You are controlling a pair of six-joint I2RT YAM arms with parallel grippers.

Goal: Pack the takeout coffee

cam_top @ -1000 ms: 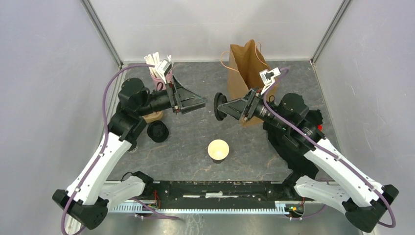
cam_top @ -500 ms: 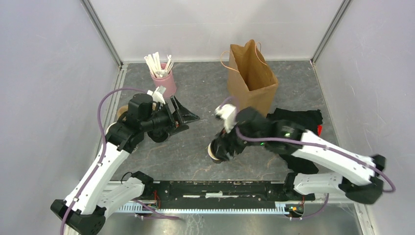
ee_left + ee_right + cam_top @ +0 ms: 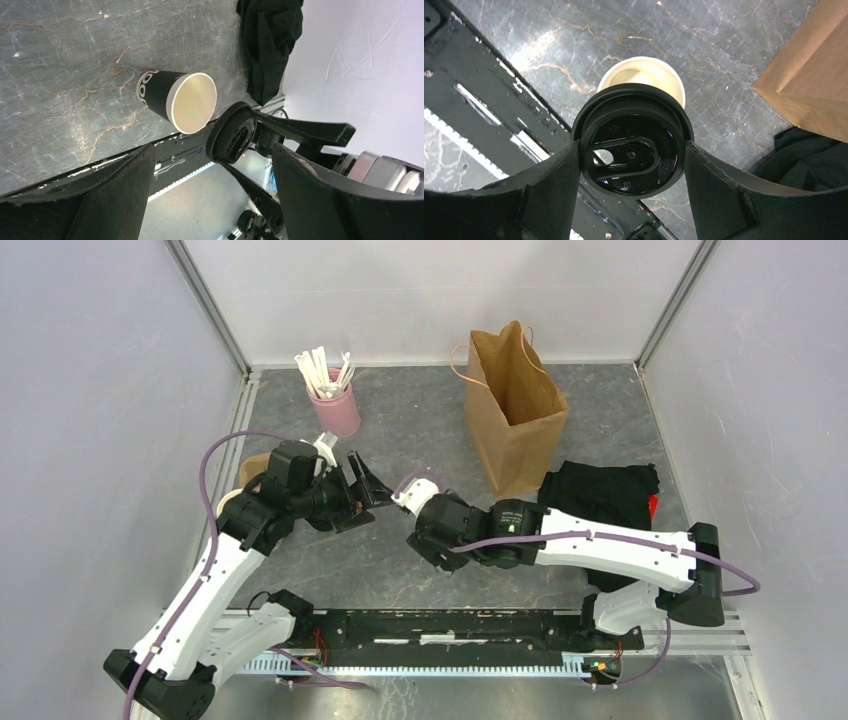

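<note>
From above, the left hand (image 3: 372,496) hovers near the middle of the bench, fingers spread and empty, while the right hand (image 3: 430,538) points down by the middle of the near edge, its arm stretched low. The left wrist view shows the open cup (image 3: 176,101) standing there. In the right wrist view the right hand grips the black lid (image 3: 631,146) just above the cup's rim.

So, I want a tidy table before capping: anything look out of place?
Nothing is spilled or damaged. The dark paper cup stands upright and uncapped, with the right pincer gripping a round black plastic lid close to its rim. Only a crumpled black cloth, heaped right of the brown paper bag, looks out of place.
</note>
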